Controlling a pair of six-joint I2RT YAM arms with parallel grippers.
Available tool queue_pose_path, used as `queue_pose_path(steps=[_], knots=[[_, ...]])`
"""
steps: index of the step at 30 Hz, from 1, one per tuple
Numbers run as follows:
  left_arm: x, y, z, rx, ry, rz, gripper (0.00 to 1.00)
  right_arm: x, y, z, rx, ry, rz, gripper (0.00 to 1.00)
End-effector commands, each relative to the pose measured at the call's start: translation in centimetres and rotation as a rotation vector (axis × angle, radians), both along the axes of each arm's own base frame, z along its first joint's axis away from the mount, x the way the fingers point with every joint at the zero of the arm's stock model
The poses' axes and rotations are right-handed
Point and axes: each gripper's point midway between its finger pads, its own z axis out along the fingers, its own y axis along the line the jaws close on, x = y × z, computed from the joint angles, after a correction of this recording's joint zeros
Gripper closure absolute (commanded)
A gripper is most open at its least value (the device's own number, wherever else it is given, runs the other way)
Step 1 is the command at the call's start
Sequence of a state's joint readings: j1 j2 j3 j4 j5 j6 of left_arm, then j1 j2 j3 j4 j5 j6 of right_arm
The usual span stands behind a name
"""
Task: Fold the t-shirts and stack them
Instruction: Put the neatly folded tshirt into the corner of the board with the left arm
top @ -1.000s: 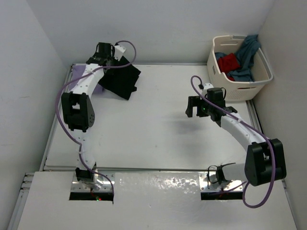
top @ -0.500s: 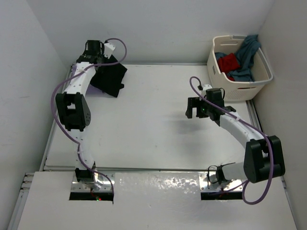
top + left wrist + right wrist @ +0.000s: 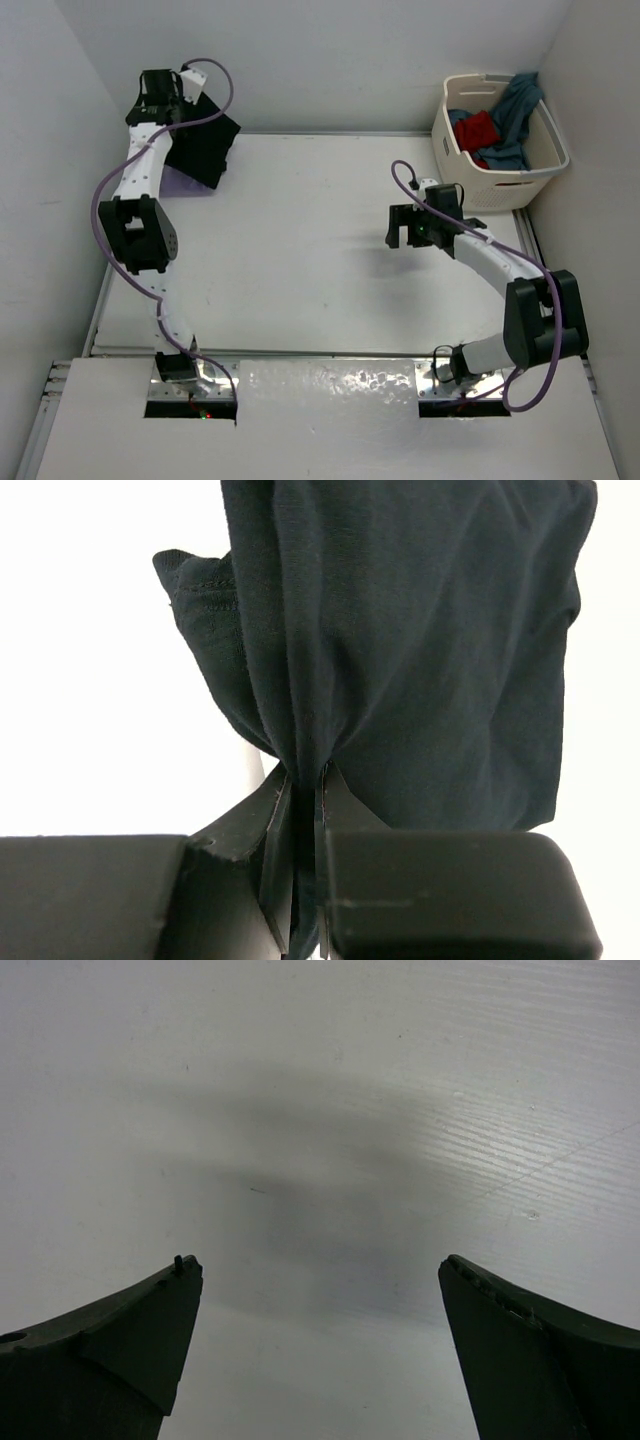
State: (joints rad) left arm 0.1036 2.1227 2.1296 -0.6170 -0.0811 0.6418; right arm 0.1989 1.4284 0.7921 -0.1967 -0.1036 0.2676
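One black t-shirt, one lavender t-shirt, one red t-shirt, one teal t-shirt, one cream basket

Bright even light; soft shadow under right claw; glare, near ledge.

Left arm's stretched way out to the far-left corner, left end effector pinched tight on the black t-shirt. Right arm's bent, right end effector wide open, facing down.

Top view looks down on the whole table. Left wrist view sits close on the black shirt; right wrist view, close on the table.
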Motion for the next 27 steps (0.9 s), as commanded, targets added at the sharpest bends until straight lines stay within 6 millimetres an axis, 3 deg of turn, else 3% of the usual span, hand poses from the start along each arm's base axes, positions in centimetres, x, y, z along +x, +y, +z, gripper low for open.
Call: queue_pose_path(steps=[1, 12, 20, 27], knots=[[1.6, 1.1, 4.4, -0.011, -0.148, -0.003, 1.00, 1.7, 0.1, 1.6, -0.005, -0.052, -0.002, 0.01], [3.0, 4.0, -2.9, -0.077, -0.049, 0.012, 1.00, 1.9, -0.6, 1.3, -0.035, -0.035, -0.029, 0.01], [3.3, 8.1, -5.1, -0.101, -0.043, 0.084, 1.00, 2.0, -0.7, 0.9, -0.043, -0.015, -0.037, 0.01], [4.1, 8.4, -5.7, -0.117, -0.057, 0.089, 1.00, 2.1, -0.3, 0.0, -0.038, 0.036, -0.029, 0.01]])
